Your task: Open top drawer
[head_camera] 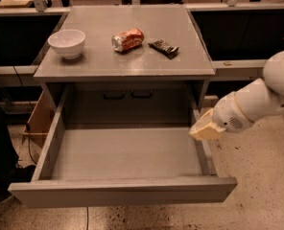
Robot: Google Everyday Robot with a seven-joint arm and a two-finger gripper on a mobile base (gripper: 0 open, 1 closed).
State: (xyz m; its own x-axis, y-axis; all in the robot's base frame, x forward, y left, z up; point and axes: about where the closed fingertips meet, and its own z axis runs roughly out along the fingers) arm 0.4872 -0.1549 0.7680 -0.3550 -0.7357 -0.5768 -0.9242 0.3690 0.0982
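Observation:
The top drawer (123, 190) is a wide grey drawer with a flat front panel. It stands pulled far out of the grey cabinet (127, 63), showing its empty grey box interior. My gripper (205, 128) is on the end of my white arm. It hovers over the drawer's right side wall, apart from the front panel. It holds nothing that I can see.
On the cabinet top sit a white bowl (66, 43), a lying orange can (127, 39) and a dark snack wrapper (163, 47). A cardboard box (39, 121) stands left of the drawer. Dark shelving runs behind. Speckled floor lies to the right.

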